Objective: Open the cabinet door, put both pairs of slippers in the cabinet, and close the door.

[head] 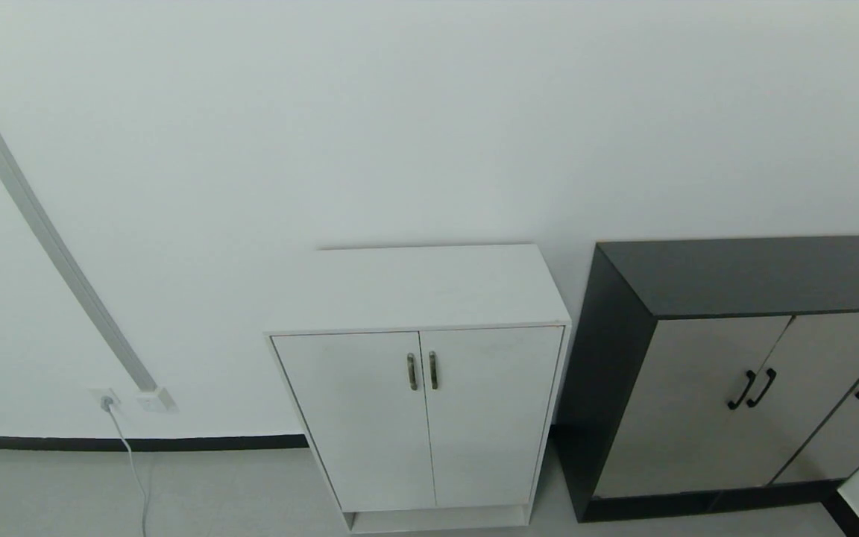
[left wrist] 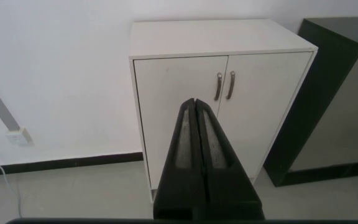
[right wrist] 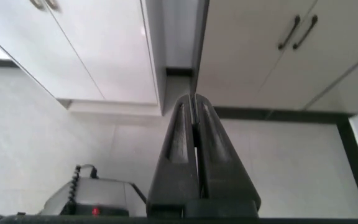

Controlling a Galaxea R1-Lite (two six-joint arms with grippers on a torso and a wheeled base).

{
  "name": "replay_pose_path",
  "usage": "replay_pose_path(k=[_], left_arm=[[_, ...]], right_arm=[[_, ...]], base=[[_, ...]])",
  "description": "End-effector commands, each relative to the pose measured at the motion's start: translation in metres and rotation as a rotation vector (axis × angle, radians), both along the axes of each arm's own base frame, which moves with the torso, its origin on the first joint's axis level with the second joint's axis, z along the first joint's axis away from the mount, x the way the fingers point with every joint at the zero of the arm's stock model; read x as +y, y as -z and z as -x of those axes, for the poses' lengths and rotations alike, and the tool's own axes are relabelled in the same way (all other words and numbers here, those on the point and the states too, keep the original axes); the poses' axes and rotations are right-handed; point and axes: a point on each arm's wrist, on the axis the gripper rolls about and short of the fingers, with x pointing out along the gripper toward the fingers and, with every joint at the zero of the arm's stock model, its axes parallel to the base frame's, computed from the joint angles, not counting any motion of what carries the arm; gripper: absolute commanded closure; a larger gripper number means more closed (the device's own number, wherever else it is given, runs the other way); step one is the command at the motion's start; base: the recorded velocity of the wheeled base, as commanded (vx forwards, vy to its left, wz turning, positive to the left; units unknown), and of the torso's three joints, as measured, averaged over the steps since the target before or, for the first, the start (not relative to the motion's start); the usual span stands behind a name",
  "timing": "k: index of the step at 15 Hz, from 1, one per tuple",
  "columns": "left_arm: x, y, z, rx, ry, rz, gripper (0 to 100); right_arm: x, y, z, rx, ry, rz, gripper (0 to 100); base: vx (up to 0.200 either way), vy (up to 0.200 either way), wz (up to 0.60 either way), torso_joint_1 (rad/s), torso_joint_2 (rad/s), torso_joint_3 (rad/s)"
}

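The left gripper (left wrist: 194,103) and right gripper (right wrist: 195,99) both hang with fingers pressed together, well apart from the shut white cabinet (head: 418,418) against the wall, whose handles (head: 412,371) sit so close together that a grab could catch both

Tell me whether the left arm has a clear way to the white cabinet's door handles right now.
Probably yes. In the left wrist view the left gripper faces the white cabinet, with nothing between it and the door handles. The gripper is shut, so it would have to open first to grasp one.
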Motion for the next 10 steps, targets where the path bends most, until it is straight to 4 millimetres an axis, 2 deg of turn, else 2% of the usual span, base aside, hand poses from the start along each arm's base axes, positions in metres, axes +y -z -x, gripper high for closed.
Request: replay_pose_path(k=[1, 8, 10], left_arm=[[0.000, 0.000, 0.000, 0.001, 0.000, 0.000, 100], [0.000, 0.000, 0.000, 0.001, 0.000, 0.000, 100], [0.000, 0.000, 0.000, 0.001, 0.000, 0.000, 100]], right_arm=[[0.000, 0.000, 0.007, -0.087, 0.003, -0.015, 100], [0.000, 0.003, 0.027, -0.339, 0.035, -0.038, 100], [-0.001, 0.003, 0.027, -0.341, 0.055, -0.037, 100]], base=[[0.000, 0.000, 0.00, 0.000, 0.00, 0.000], [0.000, 0.000, 0.00, 0.000, 0.00, 0.000], [0.000, 0.000, 0.00, 0.000, 0.00, 0.000]])
